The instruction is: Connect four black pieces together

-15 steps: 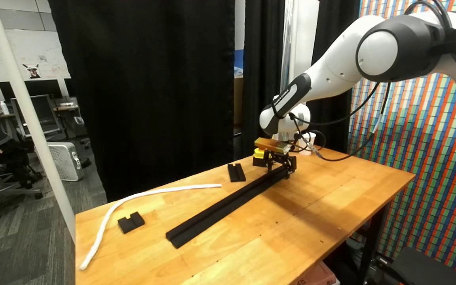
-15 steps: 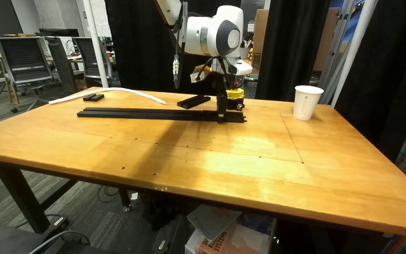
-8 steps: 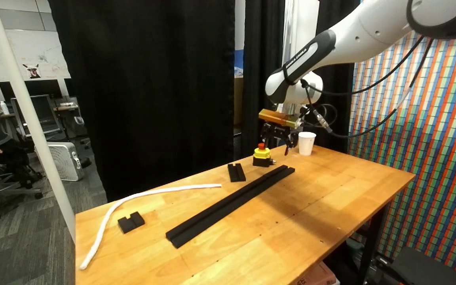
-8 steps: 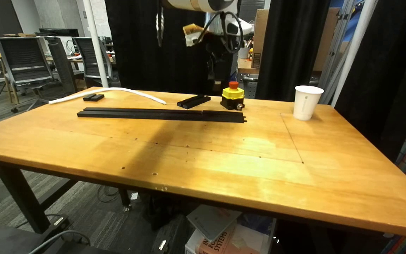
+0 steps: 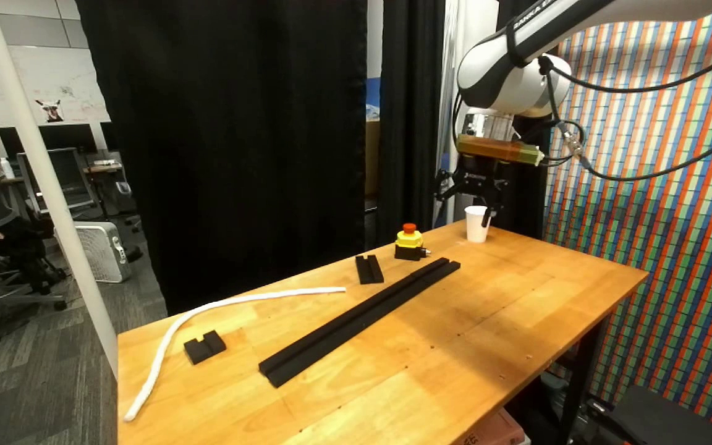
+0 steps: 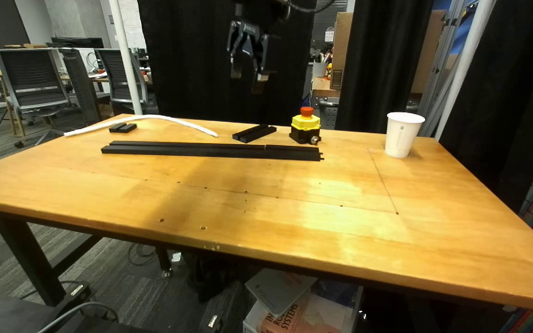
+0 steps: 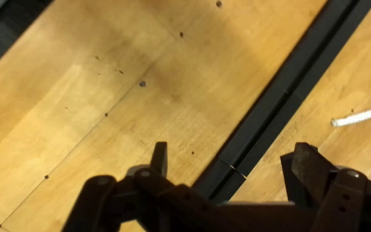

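The black pieces lie end to end as one long grooved strip (image 5: 359,322) on the wooden table, also in an exterior view (image 6: 211,150) and the wrist view (image 7: 288,87). In the wrist view one seam looks tight; the seam nearer the gripper shows a thin sliver of wood along part of it. Small pins stick out of the strip's end near the yellow box in an exterior view. My gripper (image 5: 464,209) is open and empty, high above the table, also in an exterior view (image 6: 247,78) and the wrist view (image 7: 232,146). It touches nothing.
Two smaller black blocks (image 5: 369,270) (image 5: 204,347) lie beside the strip. A white cable (image 5: 226,303) curves along the table edge. A yellow box with a red button (image 5: 408,241) stands near the strip's end. A white paper cup (image 6: 403,135) stands beyond it.
One second ago my gripper was around the strip's end near the yellow box. It has come off and risen well above the table. The strip shows no visible shift.
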`<state>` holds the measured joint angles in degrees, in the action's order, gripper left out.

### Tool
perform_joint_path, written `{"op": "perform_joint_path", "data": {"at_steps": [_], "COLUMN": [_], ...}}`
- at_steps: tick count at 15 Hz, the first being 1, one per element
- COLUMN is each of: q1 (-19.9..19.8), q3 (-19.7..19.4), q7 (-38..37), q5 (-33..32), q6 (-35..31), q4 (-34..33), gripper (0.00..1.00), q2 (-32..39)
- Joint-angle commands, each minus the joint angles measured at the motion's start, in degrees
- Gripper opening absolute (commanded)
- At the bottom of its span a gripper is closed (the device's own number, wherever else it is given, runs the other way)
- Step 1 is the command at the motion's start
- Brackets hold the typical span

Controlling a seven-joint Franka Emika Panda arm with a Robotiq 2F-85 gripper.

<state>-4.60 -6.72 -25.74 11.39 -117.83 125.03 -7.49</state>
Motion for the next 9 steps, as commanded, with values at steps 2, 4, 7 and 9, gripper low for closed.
{"op": "perform_joint_path", "data": {"at_steps": [2,4,7,9], "q1": [-0.6,-0.7,-0.6,-0.2], "q3": [1.7,2.9,4.7,5.4], "q7": [9.7,11.8,13.4,14.9], "q5": [-5.0,-8.1,-10.1,-10.5], "q6": [9.2,13.2,18.1,20.7], "q4": [11.8,15.5,20.3,23.2], "gripper": [1.00,1.00,1.00,1.00], "q2": [-17.4,-23.9,-33.7,-40.1]}}
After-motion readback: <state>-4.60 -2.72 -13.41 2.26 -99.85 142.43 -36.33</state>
